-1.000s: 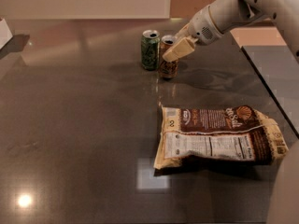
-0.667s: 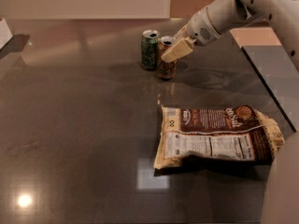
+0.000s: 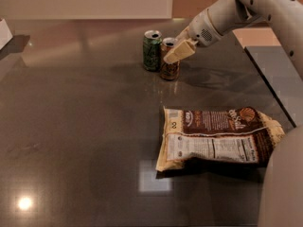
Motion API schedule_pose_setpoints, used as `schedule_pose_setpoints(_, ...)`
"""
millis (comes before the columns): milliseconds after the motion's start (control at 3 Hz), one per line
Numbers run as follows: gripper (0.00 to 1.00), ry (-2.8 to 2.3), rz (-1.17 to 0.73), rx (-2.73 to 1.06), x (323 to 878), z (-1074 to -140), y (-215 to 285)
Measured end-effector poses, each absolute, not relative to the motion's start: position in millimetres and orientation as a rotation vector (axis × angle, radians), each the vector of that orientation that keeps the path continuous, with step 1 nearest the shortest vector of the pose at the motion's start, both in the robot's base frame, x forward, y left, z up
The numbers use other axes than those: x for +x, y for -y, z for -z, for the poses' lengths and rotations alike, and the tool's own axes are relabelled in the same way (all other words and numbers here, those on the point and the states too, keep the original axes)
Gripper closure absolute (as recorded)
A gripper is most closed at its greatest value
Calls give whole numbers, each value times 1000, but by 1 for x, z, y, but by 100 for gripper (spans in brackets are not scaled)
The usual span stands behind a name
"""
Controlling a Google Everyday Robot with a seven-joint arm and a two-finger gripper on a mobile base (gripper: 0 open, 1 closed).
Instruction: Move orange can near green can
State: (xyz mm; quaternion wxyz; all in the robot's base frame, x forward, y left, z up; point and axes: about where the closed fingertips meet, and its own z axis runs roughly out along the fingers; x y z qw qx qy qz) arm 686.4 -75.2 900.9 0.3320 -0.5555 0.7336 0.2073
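Note:
The orange can (image 3: 169, 66) stands upright on the dark table (image 3: 85, 126), right beside the green can (image 3: 152, 51), which is just to its left; the two almost touch. My gripper (image 3: 178, 51) comes in from the upper right on the white arm and sits at the orange can's top right side, overlapping its rim. Both cans show silver tops.
A brown and cream snack bag (image 3: 218, 136) lies flat on the table to the front right of the cans. A pale object (image 3: 4, 32) sits at the far left edge. The table's right edge runs along a grey floor strip (image 3: 277, 74).
The gripper has opened and shifted very slightly down and left at the orange can. The orange can has shifted slightly left; the green can and the bag have not moved.

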Motion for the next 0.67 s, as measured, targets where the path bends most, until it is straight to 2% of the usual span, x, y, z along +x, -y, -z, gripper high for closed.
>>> schedule_pose_setpoints(333, 0, -1917, -546, -1455, 687, -899, 73)
schedule_pose_setpoints(667, 0, -1917, -547, -1455, 687, -899, 73)
